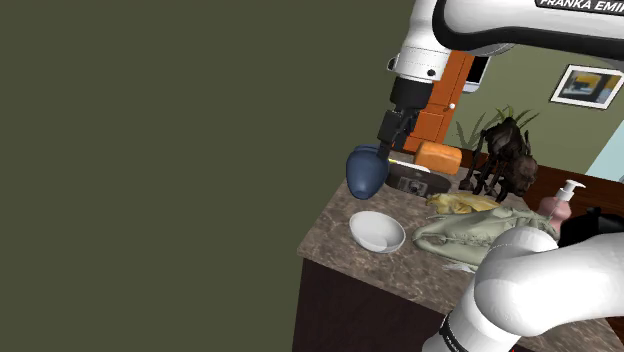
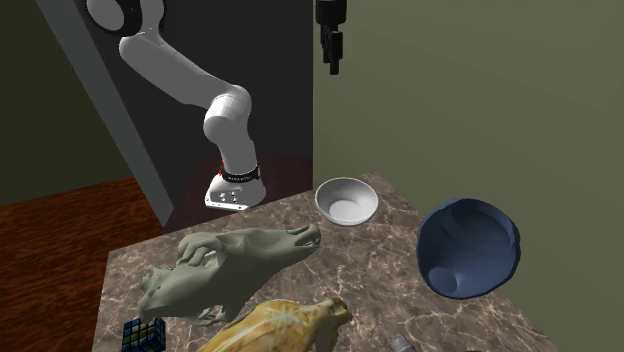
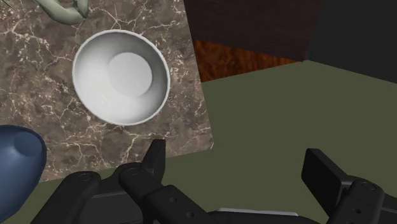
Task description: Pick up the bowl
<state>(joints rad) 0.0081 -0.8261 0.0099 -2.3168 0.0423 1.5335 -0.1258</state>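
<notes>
Squarely upright, white bowl point(image 3: 121, 77), mouth upward, round

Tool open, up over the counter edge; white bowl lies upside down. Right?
Not quite. The bowl stands upright, mouth up: the wrist view shows its hollow inside and flat bottom. The rest holds: the tool is open, high over the counter edge.

Second exterior view's lower edge cuts the puzzle cube point(image 2: 143, 337) (and the yellow figure point(image 2: 280, 326)).
</notes>
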